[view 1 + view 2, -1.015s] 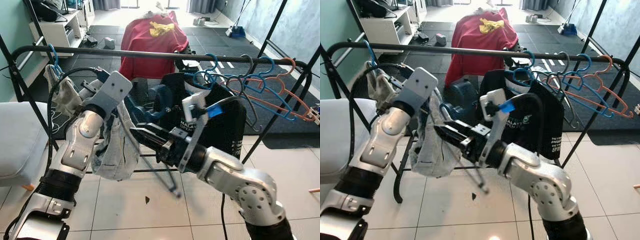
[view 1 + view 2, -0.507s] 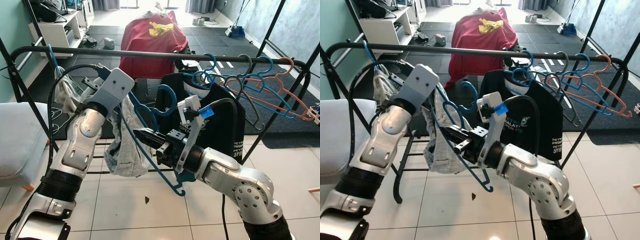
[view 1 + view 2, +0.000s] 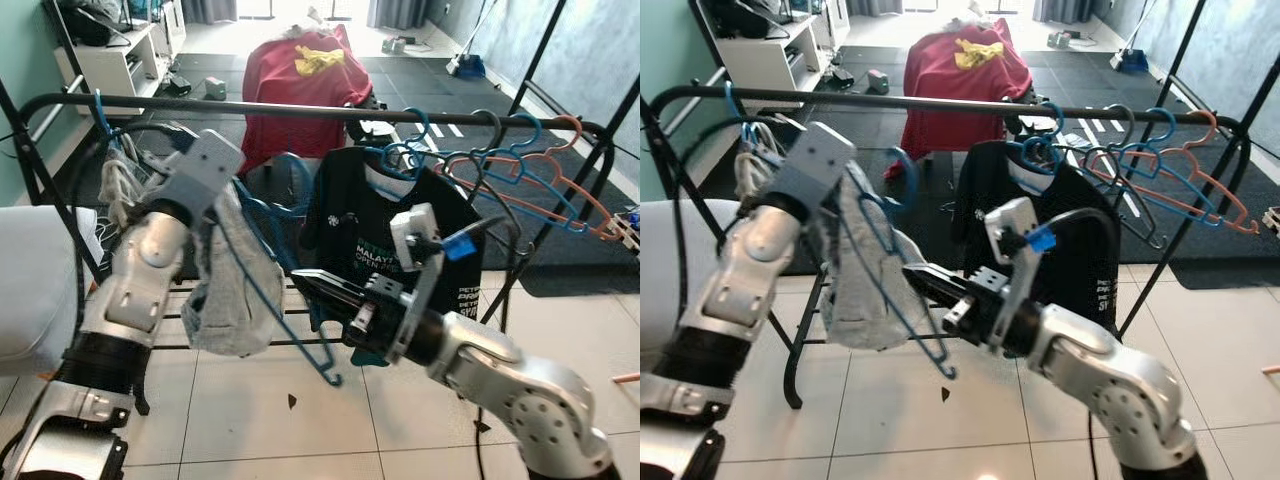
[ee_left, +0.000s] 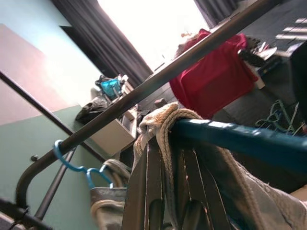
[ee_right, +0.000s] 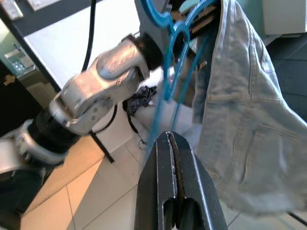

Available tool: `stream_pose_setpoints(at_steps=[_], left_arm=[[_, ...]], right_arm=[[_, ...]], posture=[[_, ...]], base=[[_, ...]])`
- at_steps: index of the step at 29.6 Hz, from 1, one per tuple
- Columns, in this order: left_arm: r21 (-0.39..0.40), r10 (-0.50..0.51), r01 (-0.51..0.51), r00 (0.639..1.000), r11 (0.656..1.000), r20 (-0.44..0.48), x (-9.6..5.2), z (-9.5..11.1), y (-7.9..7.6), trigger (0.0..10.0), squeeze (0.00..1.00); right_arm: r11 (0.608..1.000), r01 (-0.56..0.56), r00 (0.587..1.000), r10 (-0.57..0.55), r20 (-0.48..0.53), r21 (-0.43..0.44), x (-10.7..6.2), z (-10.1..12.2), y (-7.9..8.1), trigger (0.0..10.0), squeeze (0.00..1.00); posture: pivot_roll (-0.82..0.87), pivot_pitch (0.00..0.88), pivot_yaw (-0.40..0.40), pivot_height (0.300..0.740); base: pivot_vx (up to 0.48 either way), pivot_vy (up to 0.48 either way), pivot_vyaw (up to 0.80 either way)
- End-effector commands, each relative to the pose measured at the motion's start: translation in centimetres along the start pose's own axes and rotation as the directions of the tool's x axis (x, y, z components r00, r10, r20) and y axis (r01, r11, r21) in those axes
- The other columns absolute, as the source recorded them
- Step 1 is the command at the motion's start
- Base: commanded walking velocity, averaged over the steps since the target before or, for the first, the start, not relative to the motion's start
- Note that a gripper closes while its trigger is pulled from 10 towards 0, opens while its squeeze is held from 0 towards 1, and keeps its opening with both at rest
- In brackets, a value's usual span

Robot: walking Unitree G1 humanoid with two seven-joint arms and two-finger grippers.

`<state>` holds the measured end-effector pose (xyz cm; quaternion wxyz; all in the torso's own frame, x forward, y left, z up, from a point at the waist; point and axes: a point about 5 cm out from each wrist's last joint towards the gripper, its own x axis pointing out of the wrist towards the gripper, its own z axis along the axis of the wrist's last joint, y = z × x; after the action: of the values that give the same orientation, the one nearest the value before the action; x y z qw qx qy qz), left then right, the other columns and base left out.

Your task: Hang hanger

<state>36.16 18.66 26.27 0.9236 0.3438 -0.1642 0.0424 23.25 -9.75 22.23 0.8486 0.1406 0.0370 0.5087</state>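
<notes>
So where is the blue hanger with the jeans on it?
The blue hanger is on the robot's left in the eye views, held up by the left tool just below the black rail, beside the hanging black T-shirt.

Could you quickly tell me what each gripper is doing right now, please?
Left gripper: shut on the blue hanger carrying the denim garment.
Right gripper: shut, holding nothing.

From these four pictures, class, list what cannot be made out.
1. Left gripper, head views: hidden behind its wrist housing and the pale denim garment.
2. Blue plastic hanger hook, head views: motion-blurred, so its gap to the black clothes rail is unclear.
3. White print on the black T-shirt: partly covered by the right arm.
</notes>
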Motion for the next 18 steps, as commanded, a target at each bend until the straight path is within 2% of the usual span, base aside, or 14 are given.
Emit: stream_pose_setpoints(at_steps=[1, 4, 10, 13, 14, 15, 16, 17, 18], left_arm=[[0.038, 0.062, -0.063, 0.998, 0.997, 0.024, 0.3, 0.2, 1.9, 10.0, 0.00], [0.050, 0.084, -0.085, 0.996, 0.995, 0.024, 0.5, 0.1, 2.6, 10.0, 0.00], [0.051, 0.089, -0.091, 0.996, 0.995, 0.027, 0.6, 0.0, 2.8, 10.0, 0.00], [0.045, 0.083, -0.085, 0.996, 0.995, 0.030, 0.7, 0.0, 2.6, 10.0, 0.00], [0.041, 0.080, -0.081, 0.996, 0.996, 0.033, 0.8, 0.1, 2.5, 10.0, 0.00], [0.038, 0.075, -0.076, 0.996, 0.996, 0.038, 0.8, 0.2, 2.3, 10.0, 0.00], [0.035, 0.071, -0.073, 0.997, 0.997, 0.042, 0.8, 0.2, 2.2, 10.0, 0.00], [0.035, 0.071, -0.073, 0.997, 0.997, 0.042, 0.8, 0.2, 2.2, 10.0, 0.00], [0.033, 0.069, -0.071, 0.997, 0.997, 0.045, 0.8, 0.3, 2.1, 10.0, 0.00]], right_arm=[[0.999, -0.049, 0.997, 0.050, -0.053, 0.022, -0.9, -0.9, 0.9, 0.0, 0.00], [0.996, -0.075, 0.992, 0.079, -0.102, 0.045, -2.2, -1.9, 1.7, 0.0, 0.00], [0.998, -0.039, 0.992, 0.044, -0.122, 0.047, -2.9, -2.4, 1.5, 0.0, 0.00], [1.000, -0.007, 0.995, 0.010, -0.095, 0.030, -2.9, -2.2, 1.2, 0.0, 0.00], [1.000, 0.001, 0.998, 0.000, -0.058, 0.022, -2.9, -1.8, 1.0, 0.0, 0.00], [1.000, 0.013, 1.000, -0.014, 0.026, 0.026, -2.7, -0.8, 0.8, 9.9, 0.00], [0.999, 0.019, 0.993, -0.023, 0.114, 0.033, -2.7, 0.2, 0.6, 10.0, 0.00], [0.999, 0.019, 0.993, -0.023, 0.114, 0.033, -2.7, 0.2, 0.6, 10.0, 0.00], [0.999, 0.027, 0.979, -0.036, 0.200, 0.046, -2.7, 1.2, 0.3, 10.0, 0.00]], posture=[[-0.08, 0.078, -0.024, 0.740], [-0.08, 0.081, -0.024, 0.740], [-0.09, 0.083, -0.018, 0.740], [-0.09, 0.082, -0.016, 0.740], [-0.09, 0.082, -0.016, 0.740], [-0.09, 0.083, -0.017, 0.740], [-0.09, 0.082, -0.018, 0.740], [-0.09, 0.082, -0.018, 0.740], [-0.09, 0.082, -0.018, 0.740]], base=[[0.000, 0.000, 0.00], [0.000, 0.000, 0.00], [0.000, 0.000, 0.00], [0.000, 0.000, 0.00], [0.000, 0.000, 0.00], [0.000, 0.000, 0.00], [0.000, 0.000, 0.00], [0.000, 0.000, 0.00], [0.000, 0.000, 0.00]])
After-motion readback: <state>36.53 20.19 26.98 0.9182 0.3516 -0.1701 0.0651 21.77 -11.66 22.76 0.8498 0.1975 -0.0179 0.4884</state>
